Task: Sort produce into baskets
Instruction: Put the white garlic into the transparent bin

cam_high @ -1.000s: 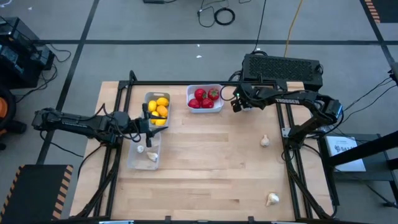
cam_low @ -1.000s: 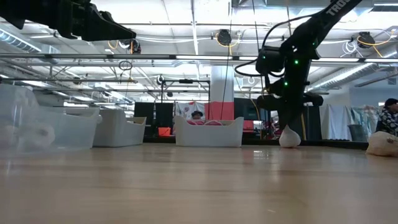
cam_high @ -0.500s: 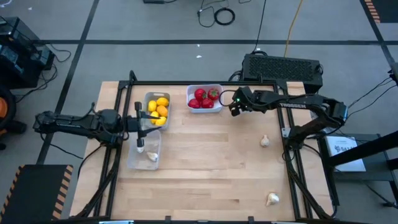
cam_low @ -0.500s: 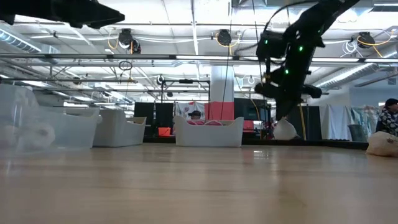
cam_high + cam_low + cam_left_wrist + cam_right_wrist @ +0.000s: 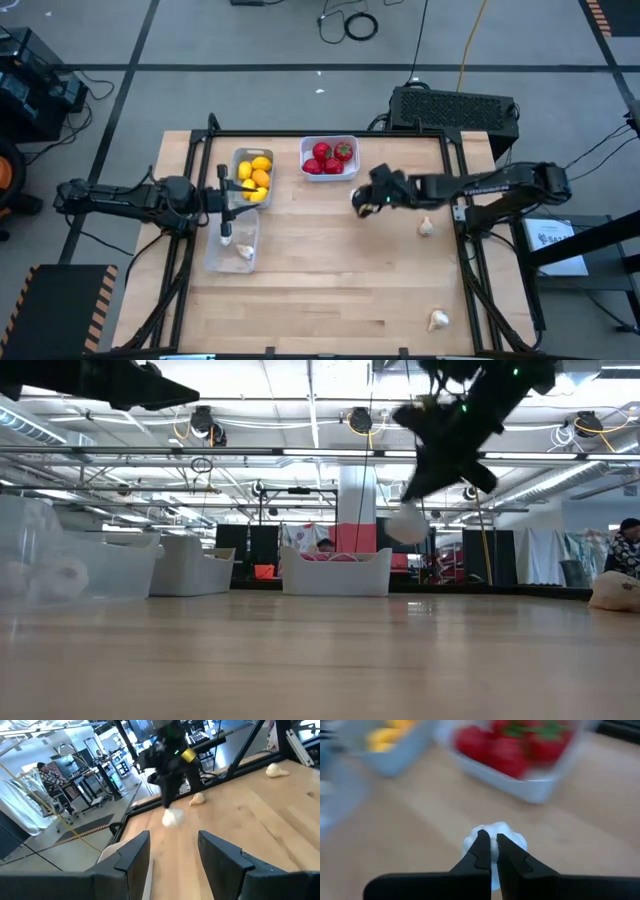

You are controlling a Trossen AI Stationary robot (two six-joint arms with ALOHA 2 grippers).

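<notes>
Right gripper point(image 5: 361, 199) moved off white basket point(image 5: 330, 173) edge, jaws clamped on garlic bulb point(image 5: 406, 525), left jaws apart.

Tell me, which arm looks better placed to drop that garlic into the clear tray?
The right arm, probably. Its pincer is already shut on a garlic bulb, lifted off the table. The left pincer hangs open and empty over the lemon basket; the clear tray holds garlic already.
</notes>
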